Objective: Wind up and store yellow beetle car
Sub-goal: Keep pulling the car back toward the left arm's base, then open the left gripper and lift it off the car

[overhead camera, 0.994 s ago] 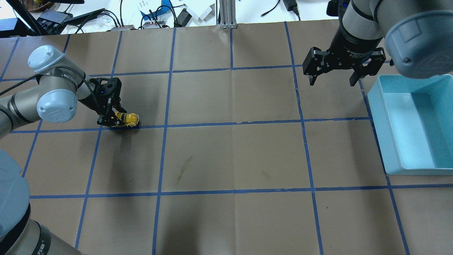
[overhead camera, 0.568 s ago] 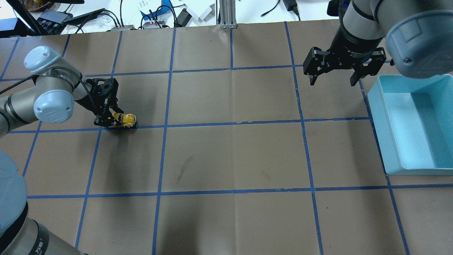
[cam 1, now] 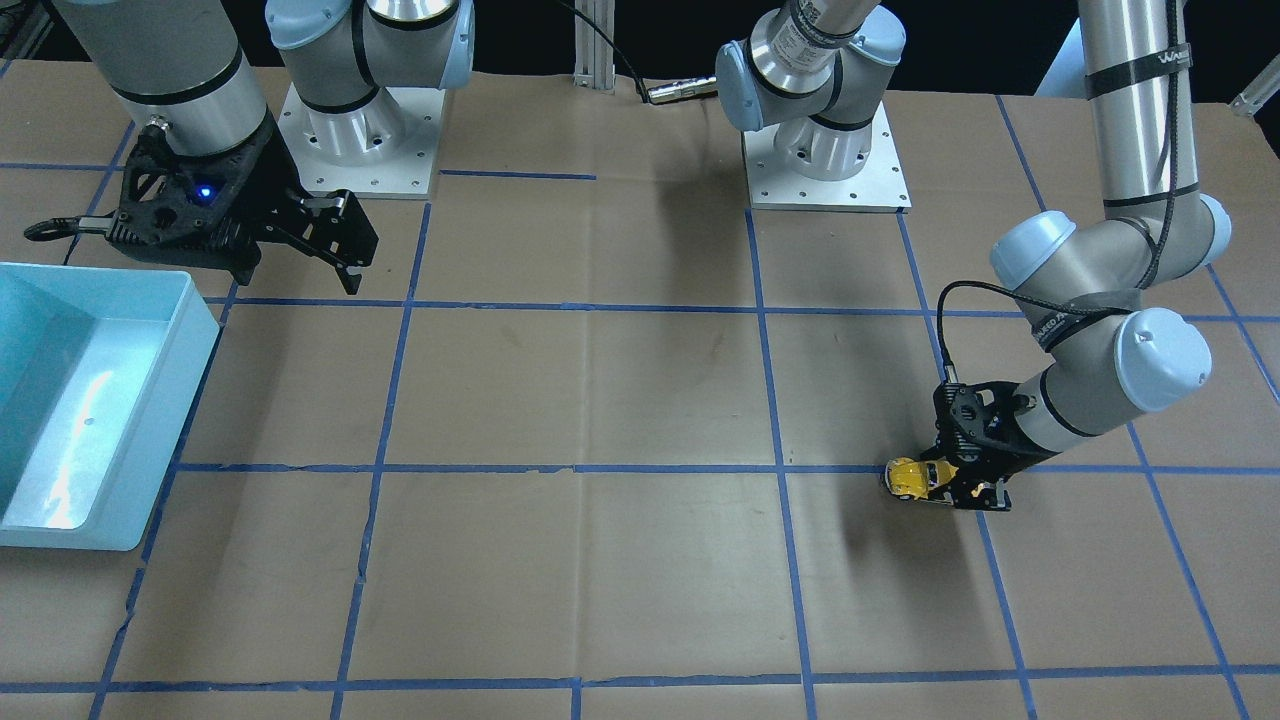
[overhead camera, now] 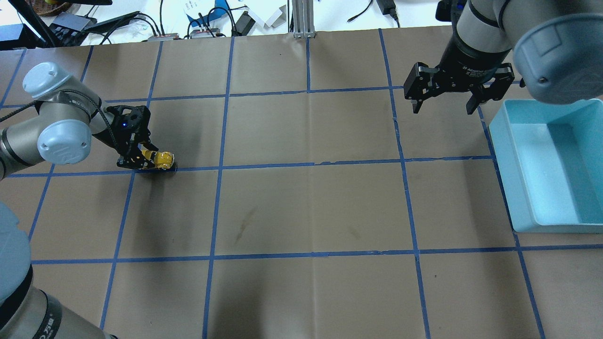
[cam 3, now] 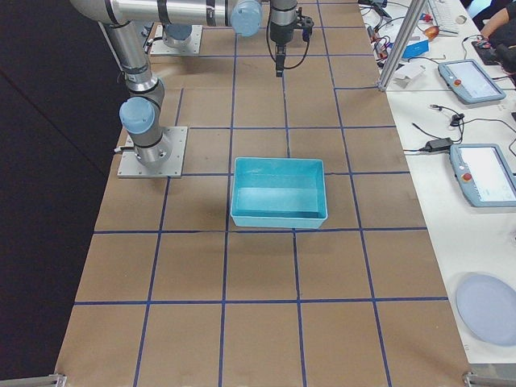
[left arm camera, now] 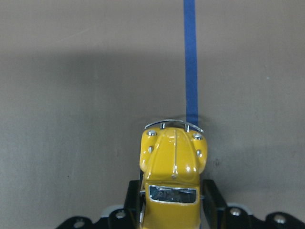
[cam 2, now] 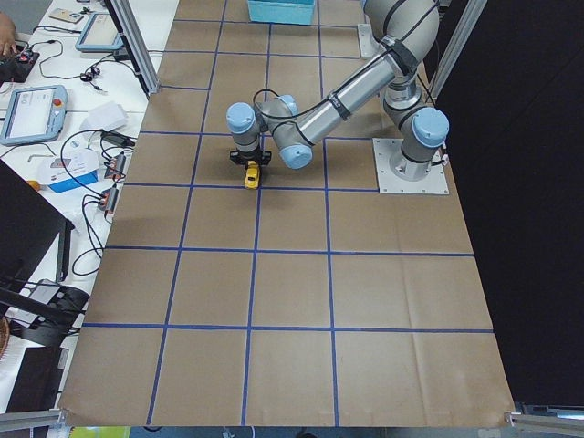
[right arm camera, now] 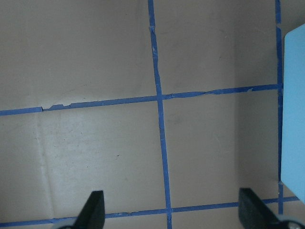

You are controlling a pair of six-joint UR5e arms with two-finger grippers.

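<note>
Left gripper clamped on the yellow beetle car at the table's left side; right gripper spread open near the bin.

The brown paper-covered table (overhead camera: 311,207) carries a light blue bin (overhead camera: 506,179) at the robot's right edge. The right gripper (overhead camera: 442,112) hovers above the paper just past the bin's far corner, its fingers wide apart with nothing between them. The left gripper (overhead camera: 139,160) sits low at the table, its fingers closed on the flanks of the yellow beetle car (overhead camera: 164,160). The car lies along a blue tape line (left arm camera: 191,57), and its free bumpered end points toward the table's middle.
</note>
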